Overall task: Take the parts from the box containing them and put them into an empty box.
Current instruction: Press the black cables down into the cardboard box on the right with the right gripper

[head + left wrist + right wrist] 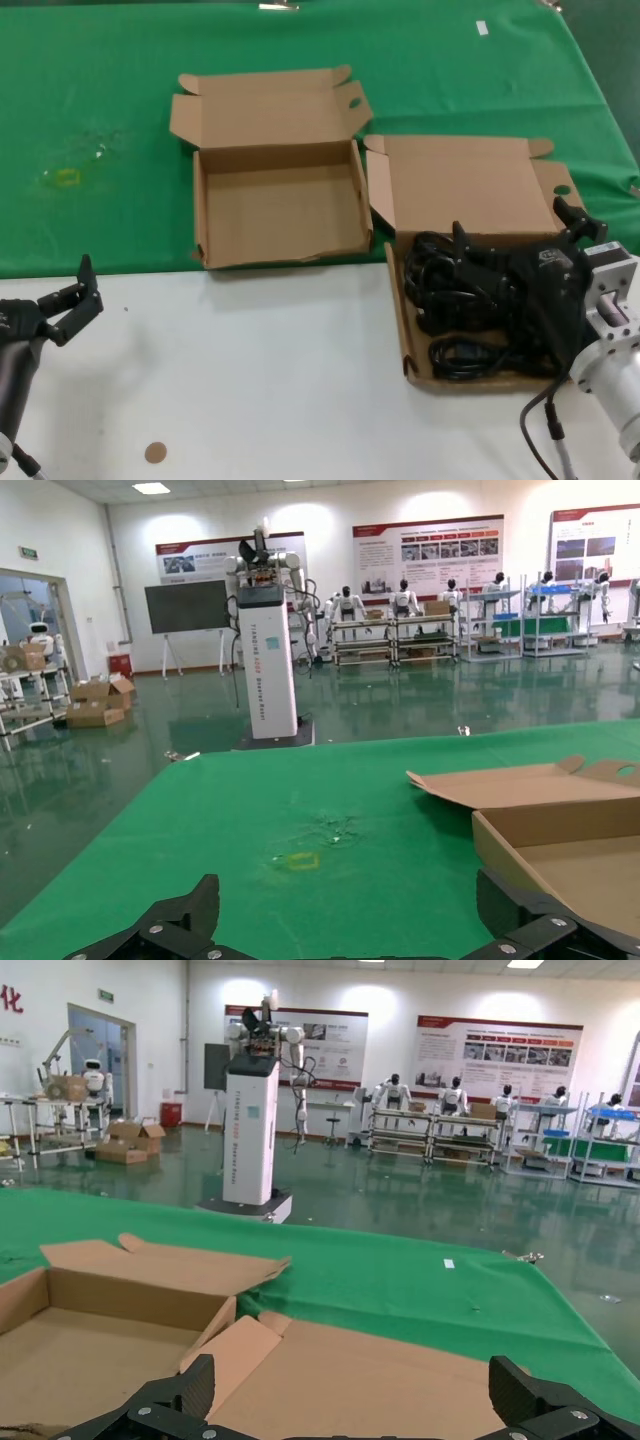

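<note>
Head view: two shallow cardboard boxes lie open, lids folded back, where the green cloth (400, 60) meets the bare white front strip of the bench (270, 370). The empty box (280, 205), with an oval hole in its lid flap, sits near the middle of the bench, its tray wholly on the green cloth and its front wall at the cloth's edge. The box containing the parts (470, 185) stands just beside it toward the right edge of the bench, its tray reaching onto the white strip. The parts (455, 300), black looped power cords with plugs, fill that tray in a tangled heap.

The right gripper (515, 240) is over the cord heap, jaws spread wide, one fingertip above the tray's inner side and the other near the lid's right flap; whether it touches the cords cannot be told. The left gripper (75, 300) hangs over the white strip near the front left corner of the bench, jaws wide and holding nothing, well apart from both boxes.

A small brown disc (155, 452) lies on the white strip near the front edge.
</note>
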Controlling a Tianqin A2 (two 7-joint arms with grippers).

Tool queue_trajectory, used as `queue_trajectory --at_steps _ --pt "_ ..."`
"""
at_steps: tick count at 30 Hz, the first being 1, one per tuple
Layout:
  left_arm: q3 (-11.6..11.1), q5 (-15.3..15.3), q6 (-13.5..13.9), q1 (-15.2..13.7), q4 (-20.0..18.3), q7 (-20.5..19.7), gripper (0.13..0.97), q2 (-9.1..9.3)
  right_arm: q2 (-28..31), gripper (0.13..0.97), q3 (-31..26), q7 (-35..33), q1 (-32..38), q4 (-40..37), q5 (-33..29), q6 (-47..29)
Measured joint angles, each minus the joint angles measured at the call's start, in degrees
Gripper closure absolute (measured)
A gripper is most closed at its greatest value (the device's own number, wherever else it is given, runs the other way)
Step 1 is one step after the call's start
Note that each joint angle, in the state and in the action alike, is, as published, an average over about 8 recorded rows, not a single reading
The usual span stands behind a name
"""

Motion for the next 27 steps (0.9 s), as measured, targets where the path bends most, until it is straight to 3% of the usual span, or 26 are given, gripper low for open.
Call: queue_trajectory --at_steps 13,21,25,27 --pt "0.00 0.00 0.00 0.00 0.00 0.00 0.319 0.00 0.56 0.129 0.14 -1.46 -1.27 1.39 -0.63 -1.95" --pt "0.00 0.00 0.00 0.00 0.00 0.00 0.520 0.00 8.77 0.129 -4.35 2.17 -1.72 3.43 1.74 0.12" --pt "0.00 0.00 0.00 0.00 0.00 0.00 0.520 0.00 14.68 0.129 -7.21 4.18 -1.74 4.46 3.44 0.53" --pt "0.00 0.00 0.00 0.00 0.00 0.00 0.573 0.00 18.15 0.129 -8.48 5.74 -1.85 5.15 4.46 0.04"
